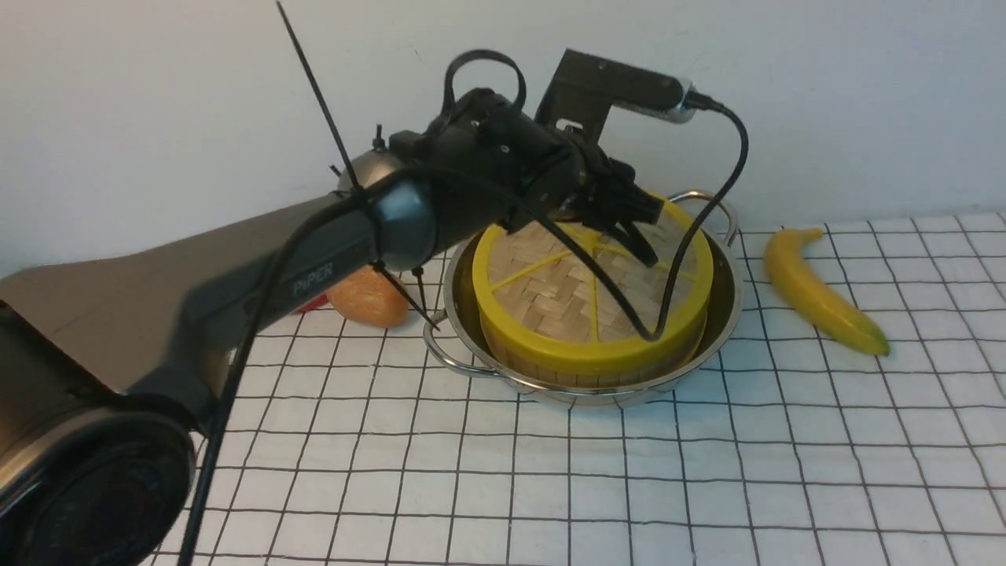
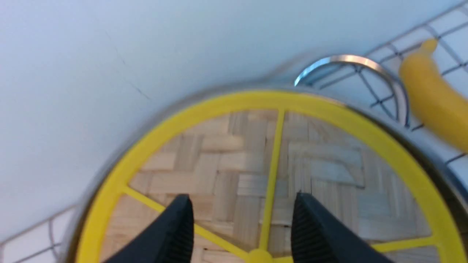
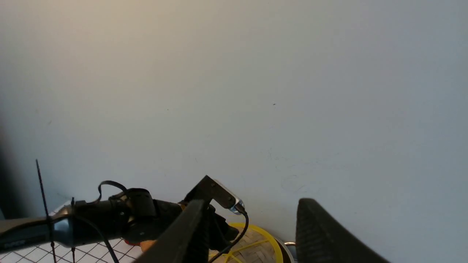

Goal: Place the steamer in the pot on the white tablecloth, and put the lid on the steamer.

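The lid (image 1: 581, 291), woven bamboo with a yellow rim and spokes, lies flat on the steamer (image 1: 550, 374), whose wooden wall shows just under it. The steamer sits inside the pot (image 1: 727, 303) on the white tablecloth (image 1: 550, 487). My left gripper (image 1: 640, 236) hovers just over the lid's middle, open and empty. In the left wrist view its fingers (image 2: 175, 226) stand either side of a spoke, above the lid (image 2: 329, 164) and its centre knob (image 2: 259, 256). The right gripper (image 3: 252, 204) is raised, open and empty, facing the wall; the lid (image 3: 256, 244) shows far below it.
A banana (image 1: 821, 291) lies on the cloth right of the pot, near its looped handle (image 2: 351, 60). An orange-brown bread roll (image 1: 369, 297) sits left of the pot, partly behind my left arm. The wall stands close behind the pot.
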